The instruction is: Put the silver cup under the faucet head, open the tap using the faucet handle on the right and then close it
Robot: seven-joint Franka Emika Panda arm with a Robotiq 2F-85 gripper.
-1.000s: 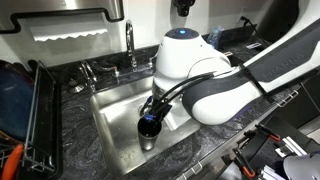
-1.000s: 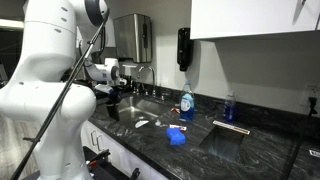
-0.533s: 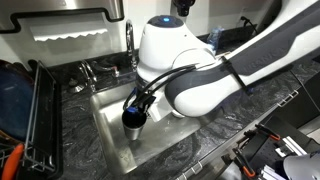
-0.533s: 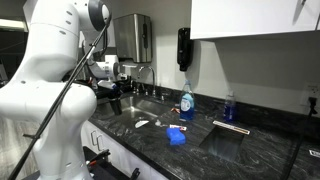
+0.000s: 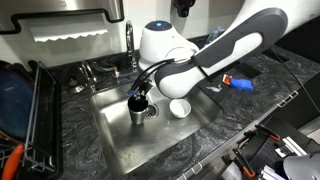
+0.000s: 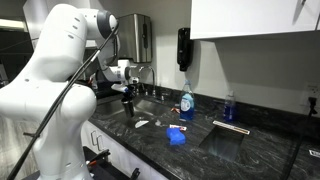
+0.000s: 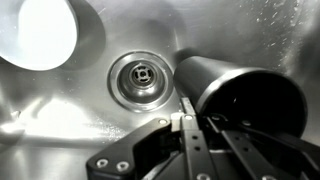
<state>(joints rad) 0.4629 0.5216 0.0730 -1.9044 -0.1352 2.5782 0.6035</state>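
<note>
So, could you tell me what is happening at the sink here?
The robot's gripper is shut on the rim of the small shiny silver metal cup, holding it in the steel sink beside the round drain, near a white round bowl. The tall chrome gooseneck tap stands behind the sink.

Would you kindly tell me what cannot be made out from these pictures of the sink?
The right faucet handle: hidden behind the arm in an exterior view.
The silver cup: its near rim is covered by the tool.
The white bowl: cropped by the wrist view's corner, overexposed.
Water flow: too small to tell in both exterior views.
</note>
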